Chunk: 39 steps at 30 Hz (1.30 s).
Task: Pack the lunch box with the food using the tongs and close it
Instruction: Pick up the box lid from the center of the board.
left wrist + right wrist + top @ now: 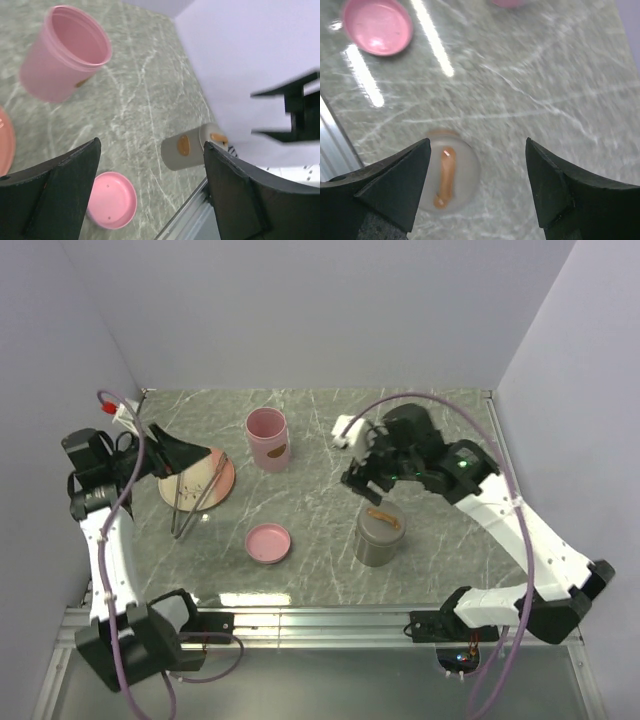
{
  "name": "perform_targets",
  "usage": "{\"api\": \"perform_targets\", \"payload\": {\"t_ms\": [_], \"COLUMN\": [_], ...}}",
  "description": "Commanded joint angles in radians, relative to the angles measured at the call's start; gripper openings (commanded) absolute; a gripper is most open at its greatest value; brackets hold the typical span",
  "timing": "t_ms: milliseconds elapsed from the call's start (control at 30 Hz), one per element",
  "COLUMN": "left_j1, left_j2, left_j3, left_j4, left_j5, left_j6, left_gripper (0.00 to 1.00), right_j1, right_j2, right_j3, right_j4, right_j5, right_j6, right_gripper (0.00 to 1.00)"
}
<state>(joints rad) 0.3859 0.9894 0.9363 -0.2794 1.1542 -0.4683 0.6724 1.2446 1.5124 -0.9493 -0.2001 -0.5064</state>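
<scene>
Half on the plate (226,484), tongs (178,518) lie with joined end pointing nearward.

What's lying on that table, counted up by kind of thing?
Tubs: 2 (pink tub, grey tub)
Loose lid: 1
Plate: 1
Tongs: 1
Total: 5

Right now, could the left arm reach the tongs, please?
Probably yes: the left gripper hangs open over the plate where the tongs lie, and nothing stands between.
</scene>
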Motion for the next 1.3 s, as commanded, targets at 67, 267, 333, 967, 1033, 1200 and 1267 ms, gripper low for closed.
{"api": "perform_targets", "payload": {"t_ms": [67, 267, 333, 967, 1033, 1200, 1267], "left_j1": [0.154, 0.255, 0.263, 0.283, 0.283, 0.284, 0.284], "left_j2": [0.129, 0.267, 0.297, 0.127, 0.132, 0.100, 0.097], "left_j3": [0.114, 0.206, 0.262, 0.228, 0.236, 0.217, 0.217], "left_j4": [-0.208, -0.637, -0.758, -0.652, -0.662, -0.575, -0.576], "left_j5": [0.150, 0.260, 0.269, 0.018, 0.025, 0.027, 0.033], "left_j6": [0.118, 0.561, 0.778, 0.684, 0.689, 0.614, 0.612], "left_gripper": [0.91, 0.97, 0.99, 0.99, 0.99, 0.99, 1.00], "right_j1": [0.202, 0.282, 0.317, 0.524, 0.526, 0.527, 0.527], "right_j2": [0.128, 0.265, 0.285, 0.650, 0.680, 0.727, 0.748], "right_j3": [0.066, 0.051, 0.026, 0.028, 0.041, 0.034, 0.023], "right_j4": [0.029, 0.101, 0.174, 0.362, 0.366, 0.392, 0.399], "right_j5": [0.064, -0.042, -0.077, -0.104, -0.096, -0.081, -0.072], "right_j6": [-0.030, -0.072, -0.075, -0.121, -0.119, -0.127, -0.133], "right_gripper": [0.84, 0.82, 0.82, 0.76, 0.76, 0.74, 0.72]}}
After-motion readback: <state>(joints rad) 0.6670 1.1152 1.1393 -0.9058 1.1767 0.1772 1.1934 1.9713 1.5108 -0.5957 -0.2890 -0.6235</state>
